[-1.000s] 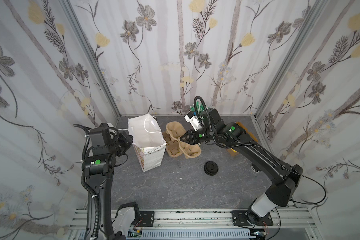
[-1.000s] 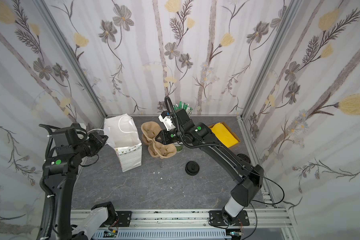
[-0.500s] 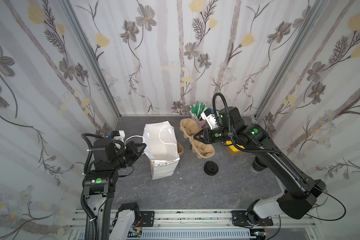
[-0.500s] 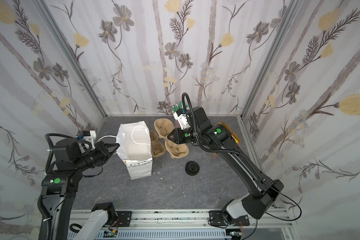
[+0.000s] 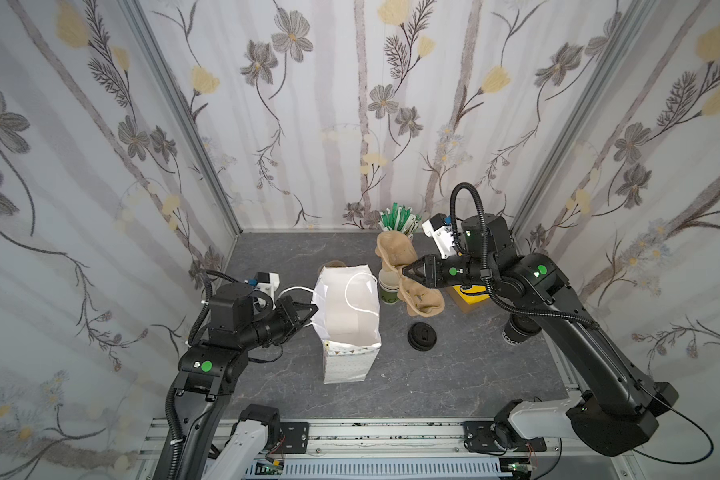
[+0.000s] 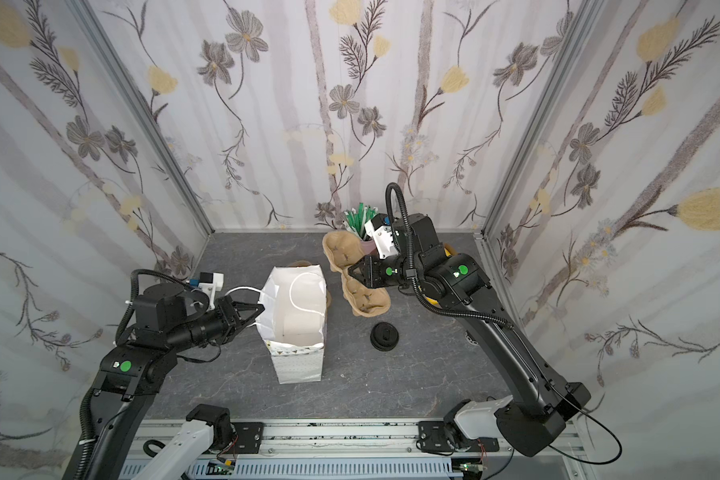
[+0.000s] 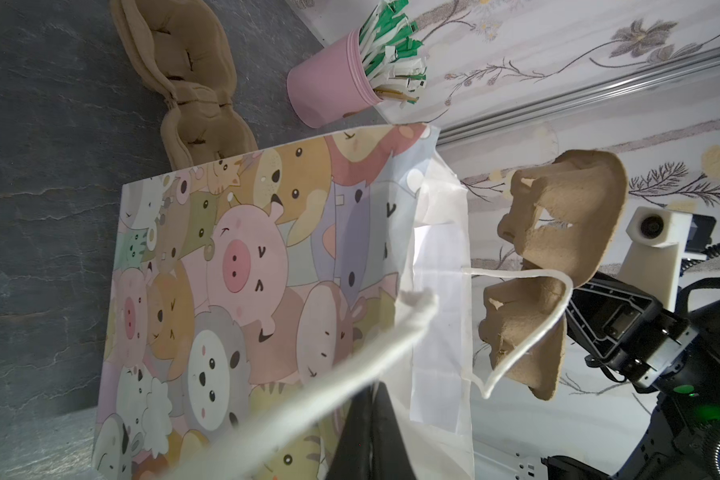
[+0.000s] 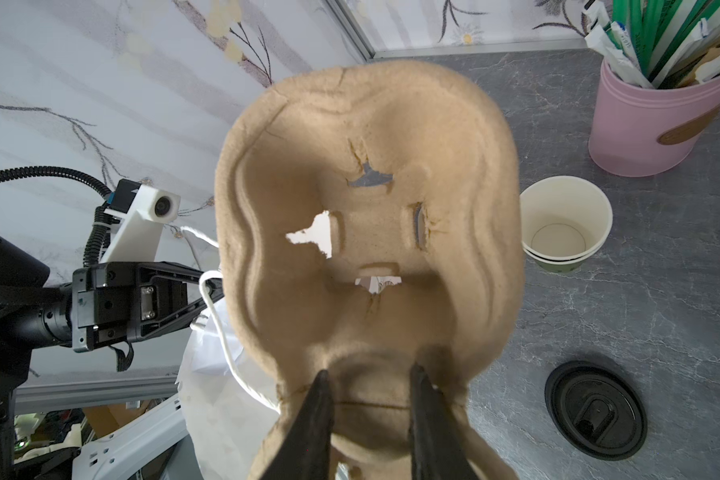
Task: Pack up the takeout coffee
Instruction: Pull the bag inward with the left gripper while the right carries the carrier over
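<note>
Pinching the cord handle [image 7: 416, 309] of the bag [image 5: 348, 365] with the left hand [image 5: 310, 309], closed tight on it and holding the mouth open. Seeing only white paper inside the bag, so judging nothing packed yet. Behind it, noticing a second carrier [image 7: 188, 87] lying on the tabletop [image 5: 454, 386]. Just right of the bag, counting two lidless cups [image 8: 566, 224], nested. Gripping one cup carrier [image 8: 371, 124] at its narrow middle with the right hand [image 8: 368, 378], closed on it, in the air beside the bag. Further right, counting one black lid [image 5: 422, 336] loose on the tabletop, one pink pot [image 8: 641, 124] of straws, one yellow box [image 5: 470, 297]. Finding the takeout coffee, a cup wearing its lid, in no view; perhaps hiding under the right arm as a dark round thing [image 5: 516, 332], too covered for telling. Judging such a cup light and thin-walled, denting easily and losing the lid under a hard squeeze: better taking hold around the wall just below the lid, gently, upright.
</note>
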`<state>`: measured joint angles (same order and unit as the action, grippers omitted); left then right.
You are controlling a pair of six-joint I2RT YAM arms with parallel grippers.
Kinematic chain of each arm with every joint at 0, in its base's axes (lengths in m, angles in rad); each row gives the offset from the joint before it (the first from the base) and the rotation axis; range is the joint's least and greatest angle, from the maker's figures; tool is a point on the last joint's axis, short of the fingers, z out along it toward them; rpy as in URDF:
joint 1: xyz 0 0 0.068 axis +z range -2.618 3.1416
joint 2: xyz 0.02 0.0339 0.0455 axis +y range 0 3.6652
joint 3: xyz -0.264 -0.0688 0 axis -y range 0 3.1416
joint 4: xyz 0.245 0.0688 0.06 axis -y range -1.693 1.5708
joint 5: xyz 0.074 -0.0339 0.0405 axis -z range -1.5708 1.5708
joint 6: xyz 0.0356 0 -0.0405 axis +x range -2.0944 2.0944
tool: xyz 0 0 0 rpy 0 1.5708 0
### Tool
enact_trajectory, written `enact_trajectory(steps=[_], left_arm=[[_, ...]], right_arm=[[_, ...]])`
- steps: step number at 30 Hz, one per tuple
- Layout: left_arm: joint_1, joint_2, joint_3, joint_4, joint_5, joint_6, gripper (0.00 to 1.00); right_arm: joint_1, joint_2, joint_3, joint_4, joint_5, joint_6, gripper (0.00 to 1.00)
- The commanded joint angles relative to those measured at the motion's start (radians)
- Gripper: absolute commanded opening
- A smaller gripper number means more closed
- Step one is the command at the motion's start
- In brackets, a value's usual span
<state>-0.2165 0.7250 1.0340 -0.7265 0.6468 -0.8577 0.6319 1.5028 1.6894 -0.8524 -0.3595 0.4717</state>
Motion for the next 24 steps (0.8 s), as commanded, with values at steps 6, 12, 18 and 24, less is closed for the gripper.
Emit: enact_trajectory(steps=[6, 12, 18, 24], left_arm=[[-0.147, 0.010, -0.031, 0.106, -0.092, -0.107, 0.00], [-0.338, 0.080, -0.013, 0.133, -0.277, -0.162, 0.00], [-0.498, 0.166, -0.006, 0.161, -0.485, -0.227, 0.00], [-0.552, 0.210, 0.019, 0.222, -0.591, -0.271, 0.00]], right_arm=[[-0.007, -0.026, 0.044, 0.004, 0.049, 0.059, 0.25], [-0.005, -0.045, 0.068, 0.028, 0.000, 0.171, 0.24], [0.024, -0.079, 0.070, 0.102, -0.027, 0.313, 0.24], [0.111, -0.089, 0.046, 0.208, -0.015, 0.445, 0.24]])
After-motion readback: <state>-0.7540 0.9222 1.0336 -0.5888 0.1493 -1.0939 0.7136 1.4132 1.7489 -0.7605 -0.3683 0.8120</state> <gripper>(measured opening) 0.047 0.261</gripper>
